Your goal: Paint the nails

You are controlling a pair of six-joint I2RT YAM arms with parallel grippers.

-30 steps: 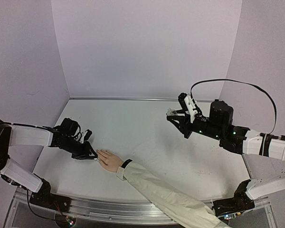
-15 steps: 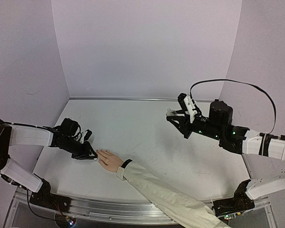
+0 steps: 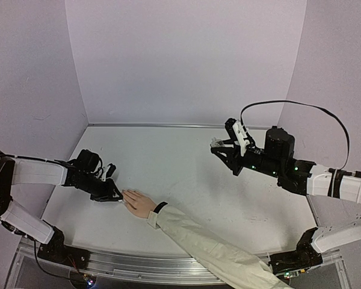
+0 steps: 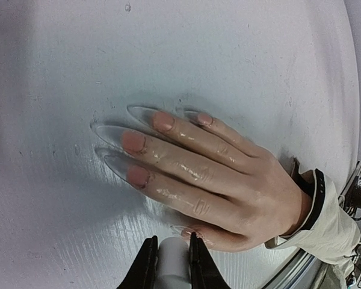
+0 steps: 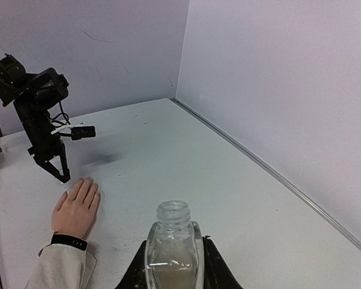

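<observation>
A light-skinned hand (image 3: 139, 203) with a black wristband (image 3: 160, 207) and cream sleeve lies flat on the white table. In the left wrist view its nails (image 4: 135, 141) are long, clear and glossy, pointing left. My left gripper (image 4: 171, 250) is shut on a small white cylindrical brush handle (image 4: 173, 265), right beside the thumb nail (image 4: 189, 232). It also shows in the top view (image 3: 115, 197) at the fingertips. My right gripper (image 5: 172, 265) is shut on an open clear glass polish bottle (image 5: 172, 241), held above the table at the right (image 3: 221, 146).
Lavender walls close the table at the back and sides. The cream sleeve (image 3: 204, 247) runs from the wrist to the front edge. A metal rail (image 3: 108, 262) runs along the near edge. The left arm (image 5: 42, 114) shows in the right wrist view, above the hand (image 5: 77, 208).
</observation>
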